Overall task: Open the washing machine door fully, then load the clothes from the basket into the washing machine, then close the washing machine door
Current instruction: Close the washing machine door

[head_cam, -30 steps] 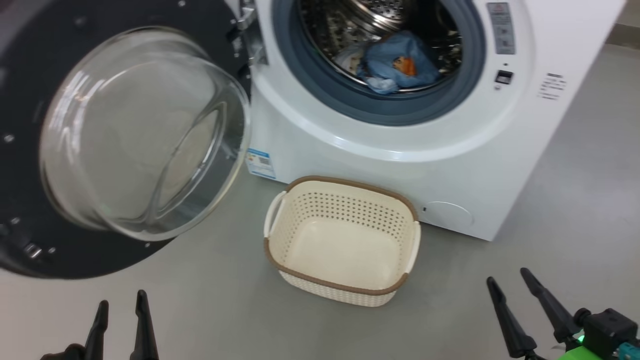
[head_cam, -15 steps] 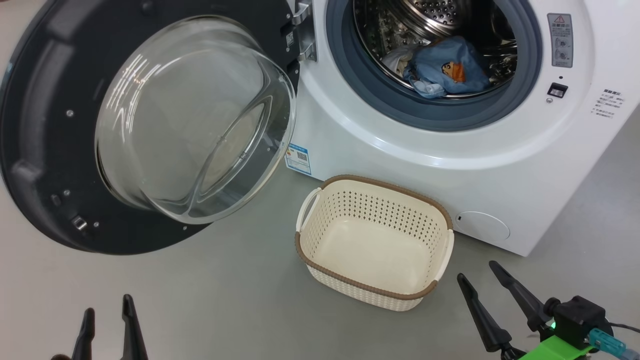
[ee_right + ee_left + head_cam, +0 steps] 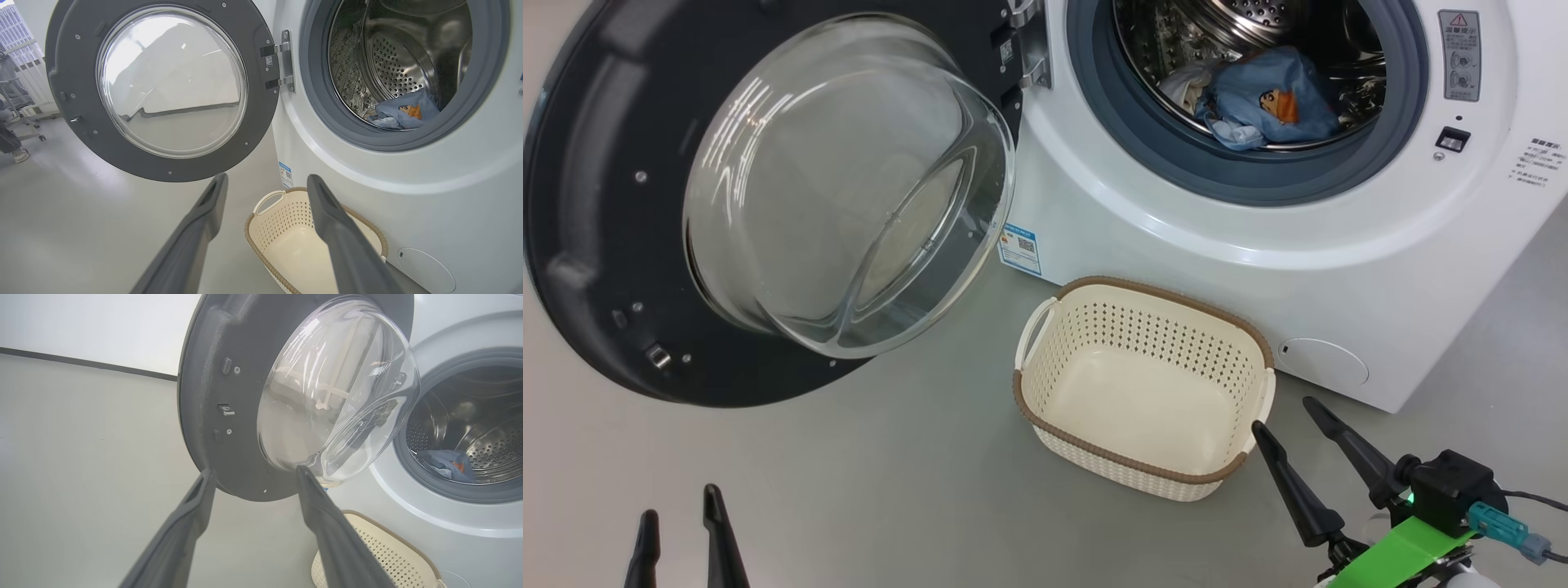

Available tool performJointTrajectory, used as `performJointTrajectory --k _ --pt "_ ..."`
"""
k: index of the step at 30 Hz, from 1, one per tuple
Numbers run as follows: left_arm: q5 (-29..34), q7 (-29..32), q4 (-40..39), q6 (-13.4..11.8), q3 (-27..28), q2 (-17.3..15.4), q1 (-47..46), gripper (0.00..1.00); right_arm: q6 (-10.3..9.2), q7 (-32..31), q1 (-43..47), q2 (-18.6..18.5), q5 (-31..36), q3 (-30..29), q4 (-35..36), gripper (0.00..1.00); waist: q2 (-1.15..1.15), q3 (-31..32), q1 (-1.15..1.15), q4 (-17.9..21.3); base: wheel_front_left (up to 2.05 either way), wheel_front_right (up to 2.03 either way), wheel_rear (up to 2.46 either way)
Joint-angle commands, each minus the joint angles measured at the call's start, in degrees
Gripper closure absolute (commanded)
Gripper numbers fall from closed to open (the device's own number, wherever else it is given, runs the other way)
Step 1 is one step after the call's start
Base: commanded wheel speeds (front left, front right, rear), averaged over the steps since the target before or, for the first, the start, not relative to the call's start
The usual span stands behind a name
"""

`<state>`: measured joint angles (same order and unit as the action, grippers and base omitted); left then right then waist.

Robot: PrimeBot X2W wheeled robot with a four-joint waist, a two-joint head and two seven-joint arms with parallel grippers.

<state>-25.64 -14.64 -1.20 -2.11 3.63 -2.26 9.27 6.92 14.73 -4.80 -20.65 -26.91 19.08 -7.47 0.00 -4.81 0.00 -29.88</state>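
A smooth grey floor [image 3: 890, 457] carries everything; a pale wall [image 3: 81, 322] with a dark skirting line closes the far left. The white washing machine [image 3: 1176, 245] stands far right, its grey-blue gasket ringing a steel drum where the clothes [image 3: 1266, 98] lie, blue with an orange print beside a pale piece. The washing machine door [image 3: 596, 204], a dark ring around a bulging clear bowl, hangs swung out left on its hinge. The basket [image 3: 1143, 287], cream with a brown rim and 2 handles, sits on the floor just before the machine, its inside bare. Open floor spreads near and left. Both the left hand [image 3: 680, 502] and the right hand [image 3: 1282, 412] hover released, the right just beside the basket's near corner.
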Motion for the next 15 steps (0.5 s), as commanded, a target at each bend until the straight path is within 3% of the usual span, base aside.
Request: performJointTrajectory --k 1,5,6,7,9,15 --pt "-0.26 -0.36 -1.72 -0.48 2.10 -0.62 -0.70 0.00 0.57 0.27 -1.30 -0.84 -0.38 1.11 1.08 0.00 0.00 0.05 0.00 0.00 0.00 0.00 0.00" --pt "-0.90 -0.36 -2.32 -0.38 2.88 -0.62 -0.83 0.00 0.57 0.27 -1.07 -0.57 -0.50 1.20 0.99 0.00 0.00 0.44 0.00 0.10 0.00 0.00 0.00" --pt "-1.30 -0.36 -2.63 -0.15 3.40 -0.62 -1.07 0.16 0.57 0.27 -0.90 -0.44 -0.49 1.09 1.00 0.00 0.00 0.53 0.00 0.15 0.00 0.00 0.00" --pt "-1.19 -0.36 -3.03 0.24 4.07 -0.62 -1.35 0.59 0.57 0.27 -0.69 -0.29 -0.47 0.90 1.02 0.00 0.00 0.62 0.00 0.20 0.00 0.00 0.00" --pt "-0.91 -0.36 -4.21 1.39 6.01 -0.62 -2.32 1.00 0.57 0.27 -0.15 -0.06 -0.37 0.43 1.19 0.00 0.00 0.71 0.00 0.29 0.00 0.00 0.00" --pt "-0.97 -0.36 -8.89 6.62 15.07 -1.11 -8.34 1.00 0.57 0.27 1.95 0.84 0.15 -1.86 1.84 0.00 0.00 0.78 0.00 0.60 0.00 0.00 0.00"
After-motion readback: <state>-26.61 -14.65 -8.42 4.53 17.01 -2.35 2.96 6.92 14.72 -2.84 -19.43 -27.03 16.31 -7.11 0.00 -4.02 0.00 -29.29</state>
